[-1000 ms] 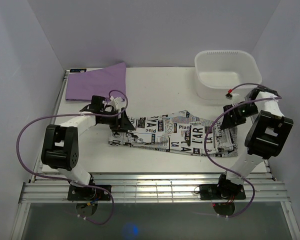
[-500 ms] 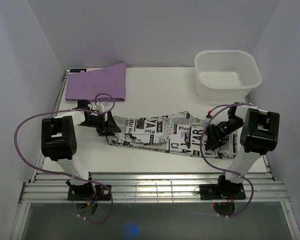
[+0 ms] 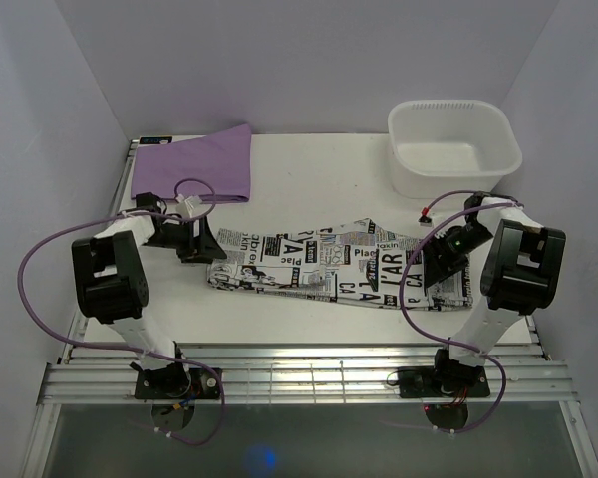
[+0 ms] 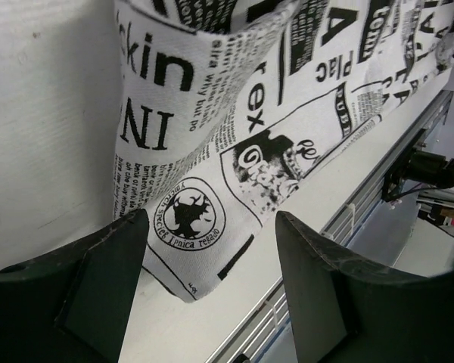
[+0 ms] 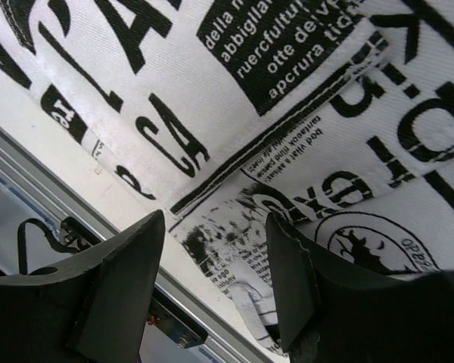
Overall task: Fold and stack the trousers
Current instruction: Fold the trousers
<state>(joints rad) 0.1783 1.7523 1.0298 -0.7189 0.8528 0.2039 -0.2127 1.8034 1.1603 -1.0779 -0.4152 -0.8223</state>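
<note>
The trousers, white with black newspaper print, lie flat in a long band across the near half of the table. My left gripper is low at their left end. In the left wrist view it stands open, and a rounded corner of the trousers lies between the fingers, unpinched. My right gripper hovers over their right end. In the right wrist view it is open, with layered hems of the trousers lying under and between the fingers.
A folded purple cloth lies at the back left. A white plastic tub stands at the back right. The metal rail along the table's front edge runs in front of the trousers' near side.
My left gripper slid left to the trousers' left end, which shifted slightly left too. My right gripper came down from near the tub onto the right end, its jaws a little narrower.
</note>
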